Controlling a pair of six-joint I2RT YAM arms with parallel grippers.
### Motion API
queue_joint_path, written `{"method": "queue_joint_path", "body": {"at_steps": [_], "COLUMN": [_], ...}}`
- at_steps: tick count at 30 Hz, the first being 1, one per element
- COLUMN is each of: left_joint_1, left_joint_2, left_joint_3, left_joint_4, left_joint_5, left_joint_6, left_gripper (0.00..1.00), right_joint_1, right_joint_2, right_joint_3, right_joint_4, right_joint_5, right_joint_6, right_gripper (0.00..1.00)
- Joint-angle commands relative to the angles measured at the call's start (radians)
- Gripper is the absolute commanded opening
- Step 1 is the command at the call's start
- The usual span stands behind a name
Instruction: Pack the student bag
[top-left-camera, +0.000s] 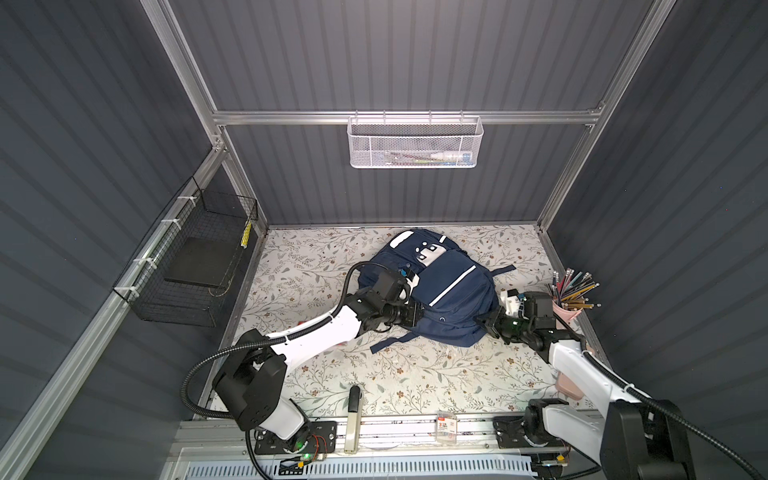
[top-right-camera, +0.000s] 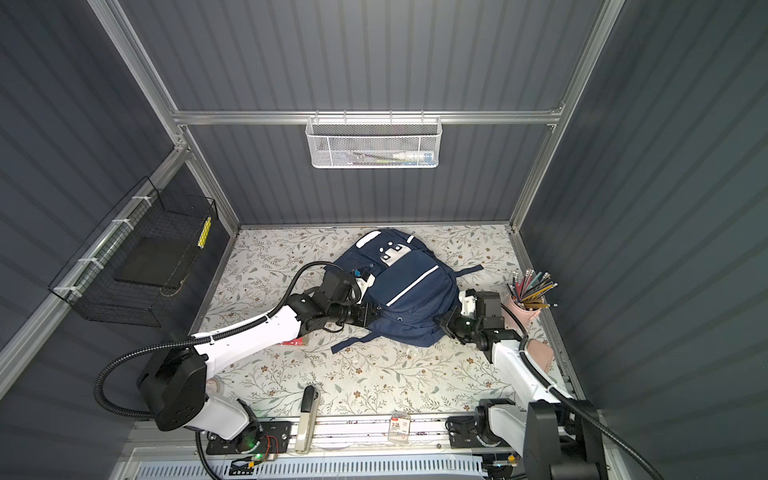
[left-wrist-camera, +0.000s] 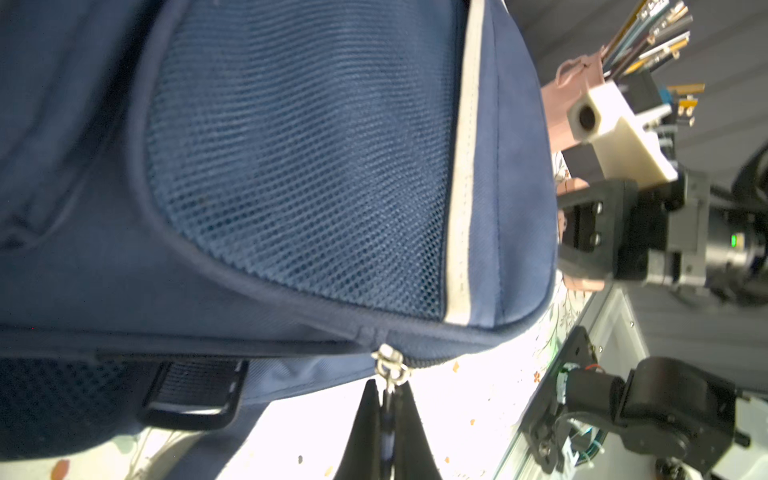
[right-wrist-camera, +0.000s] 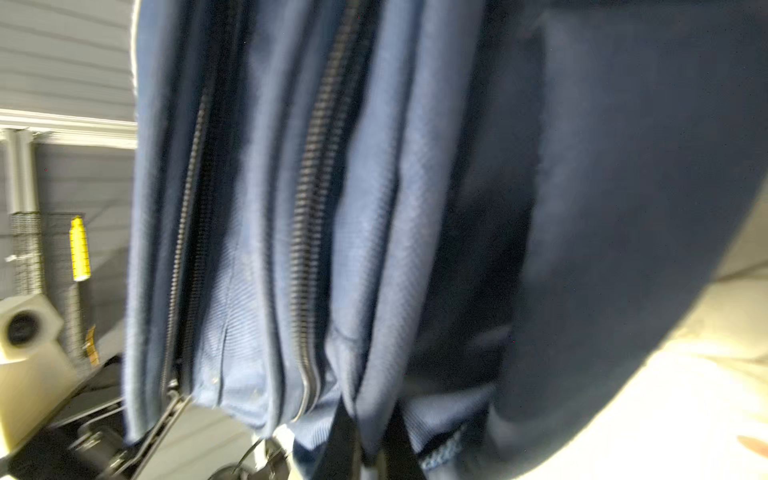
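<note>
1. Grip check on the side of the bag away from the cup (top-left-camera: 566, 311): the left gripper (left-wrist-camera: 386, 399) is pinched tight on the zip pull (left-wrist-camera: 390, 368), with only a slight gap between the jaws.
2. The bag (top-left-camera: 440, 286) lies flat just left of the cup, and the zips I can see look closed. My guess is it's soft and floppy, so the cloth will bunch and sag instead of moving as one piece. It doesn't look fragile or slick, and I can't tell the weight. Best holds are probably the zip pulls, straps and stitched seams rather than the broad panels.
3. The right gripper (right-wrist-camera: 370, 440) sits between the bag and the cup, closed on a fold of bag fabric at the edge. That should make a decent anchor if the zip gets tugged.
4. The cup is full of pencils and very near the right arm, so it could easily get knocked.
</note>
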Motion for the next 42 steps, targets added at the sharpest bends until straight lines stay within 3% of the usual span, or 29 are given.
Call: {"method": "queue_joint_path", "body": {"at_steps": [1, 7, 11, 12, 14, 15, 21, 25, 29, 33, 35, 37, 38, 39, 42], "left_joint_1": [0.078, 0.142, 0.152, 0.152, 0.152, 0.153, 0.157, 0.196, 0.259, 0.352, 0.420, 0.472, 0.491, 0.510, 0.563], "left_joint_2": [-0.085, -0.107, -0.131, -0.130, -0.134, -0.136, -0.158, -0.171, -0.190, -0.203, -0.235, -0.255, -0.269, -0.286, -0.328], "left_joint_3": [-0.002, 0.024, 0.016, 0.017, 0.017, 0.019, 0.046, 0.047, 0.021, -0.045, -0.097, -0.112, -0.124, -0.145, -0.197], "left_joint_4": [-0.154, -0.246, -0.187, -0.174, -0.159, -0.159, -0.204, -0.260, -0.266, -0.208, -0.165, -0.187, -0.196, -0.194, -0.214], "left_joint_5": [-0.065, -0.124, -0.029, -0.010, -0.010, -0.017, -0.079, -0.120, -0.127, -0.027, 0.034, 0.042, 0.026, 0.016, -0.027], "left_joint_6": [0.115, 0.190, 0.186, 0.176, 0.158, 0.152, 0.078, 0.014, -0.012, -0.078, -0.126, -0.128, -0.130, -0.137, -0.140], "left_gripper": [0.00, 0.04, 0.40, 0.47, 0.59, 0.64, 0.65, 0.65, 0.76, 0.83, 0.97, 1.00, 1.00, 1.00, 1.00], "right_joint_1": [-0.104, -0.105, -0.073, -0.056, -0.023, 0.004, 0.181, 0.275, 0.339, 0.416, 0.434, 0.439, 0.439, 0.440, 0.448], "right_joint_2": [0.064, 0.076, -0.034, -0.070, -0.117, -0.141, -0.182, -0.148, -0.016, 0.060, 0.024, -0.048, -0.086, -0.123, -0.218], "right_joint_3": [0.033, 0.072, 0.075, 0.079, 0.093, 0.102, 0.093, 0.046, 0.111, 0.206, 0.234, 0.247, 0.253, 0.258, 0.259], "right_joint_4": [-0.095, -0.138, -0.160, -0.170, -0.196, -0.215, -0.243, -0.123, -0.058, -0.136, -0.221, -0.299, -0.340, -0.373, -0.431], "right_joint_5": [0.089, 0.138, 0.134, 0.141, 0.130, 0.146, 0.226, 0.288, 0.277, 0.312, 0.414, 0.483, 0.507, 0.520, 0.524], "right_joint_6": [-0.124, -0.165, -0.174, -0.178, -0.199, -0.206, -0.146, -0.051, -0.061, -0.150, -0.181, -0.216, -0.229, -0.243, -0.248], "right_gripper": [0.00, 0.00, 0.00, 0.06, 0.29, 0.31, 0.20, 0.22, 0.27, 0.51, 0.63, 0.71, 0.80, 0.98, 0.99]}}
